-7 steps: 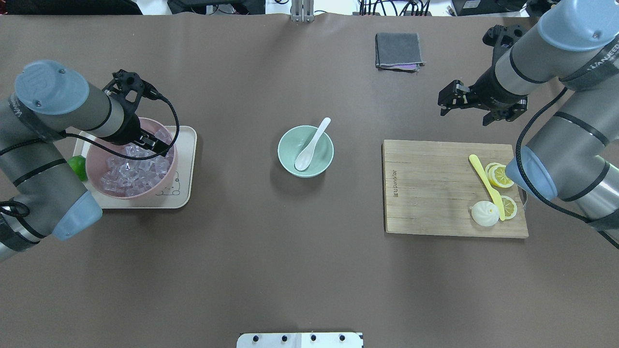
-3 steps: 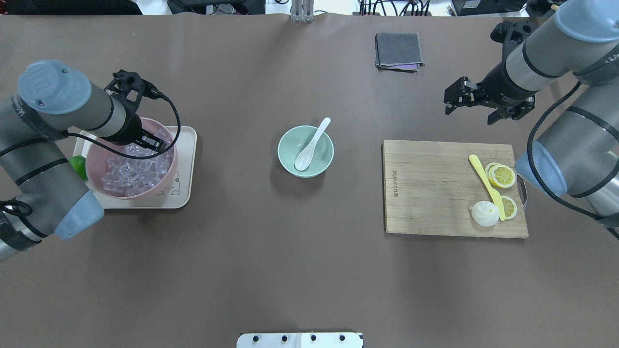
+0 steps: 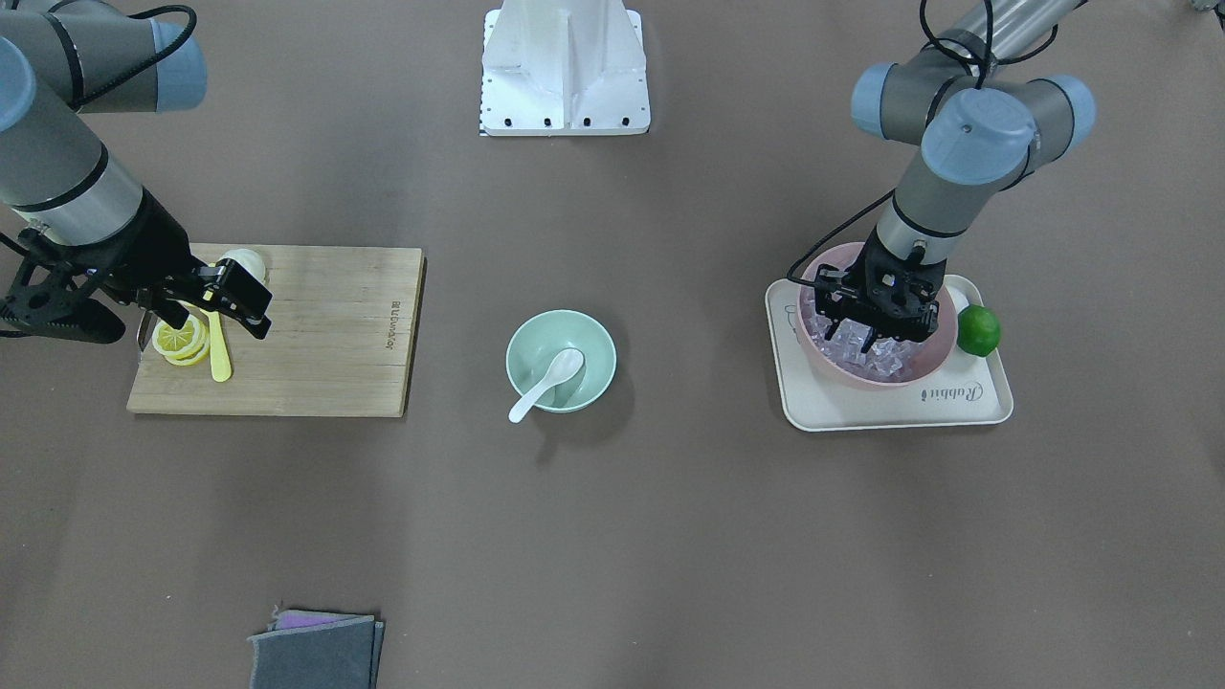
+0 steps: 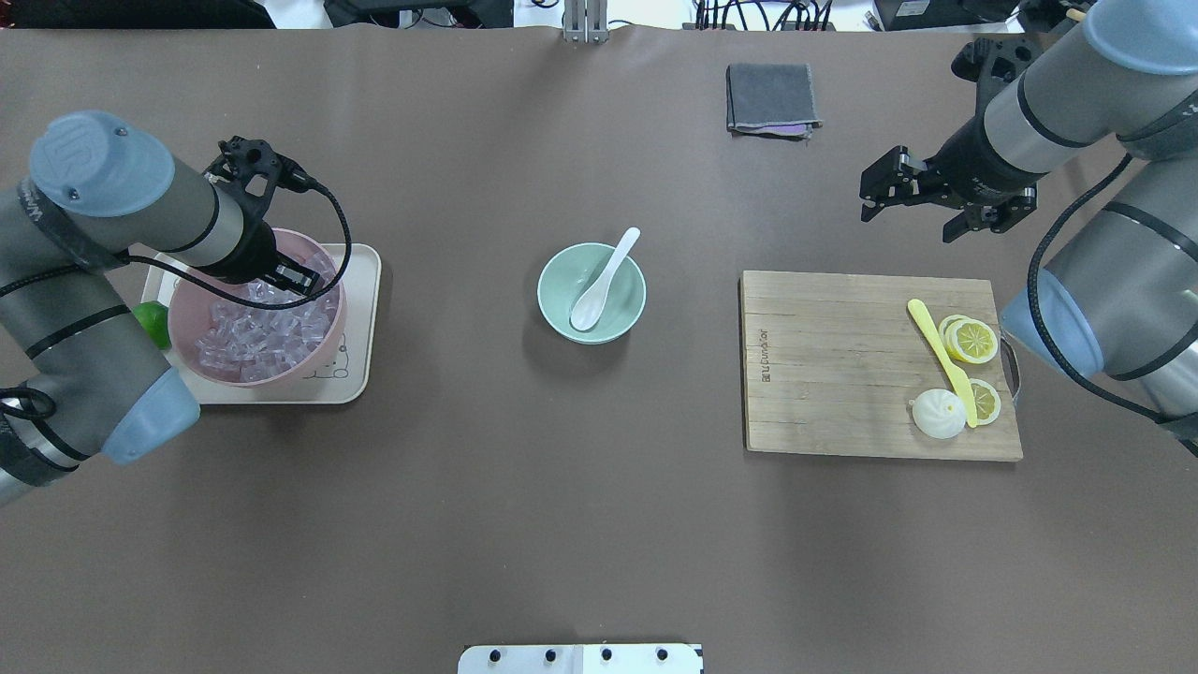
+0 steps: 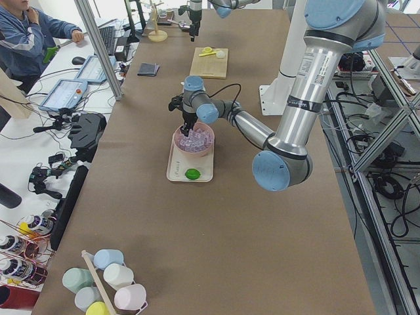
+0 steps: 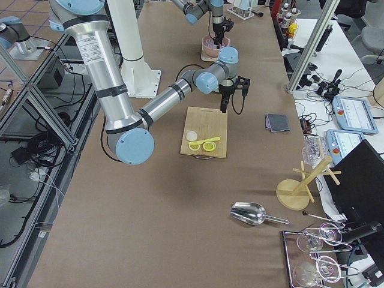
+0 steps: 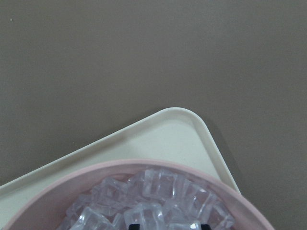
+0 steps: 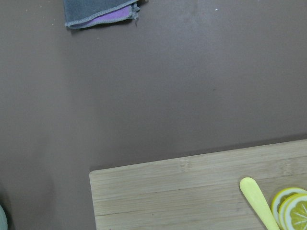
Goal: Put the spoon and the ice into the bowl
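Observation:
The white spoon [image 4: 604,279] lies with its scoop in the mint-green bowl [image 4: 562,314] at the table's middle, its handle over the far rim; both also show in the front-facing view, spoon [image 3: 545,383] and bowl [image 3: 586,349]. The ice [image 4: 253,335] fills a pink bowl [image 4: 339,323]. My left gripper [image 4: 292,278] has closed on ice, its fingers down among the ice cubes [image 7: 158,191] at the bowl's far side. My right gripper [image 4: 872,192] is open and empty, above bare table beyond the cutting board [image 4: 833,374].
The pink bowl stands on a cream tray [image 4: 362,271] beside a lime [image 4: 150,323]. The cutting board holds a yellow knife [image 4: 941,356], lemon slices [image 4: 973,339] and a white bun [image 4: 938,414]. A folded grey cloth [image 4: 770,98] lies at the far side.
My right gripper has barely moved. My left gripper has shifted slightly within the ice. Spoon and mint bowl have not moved.

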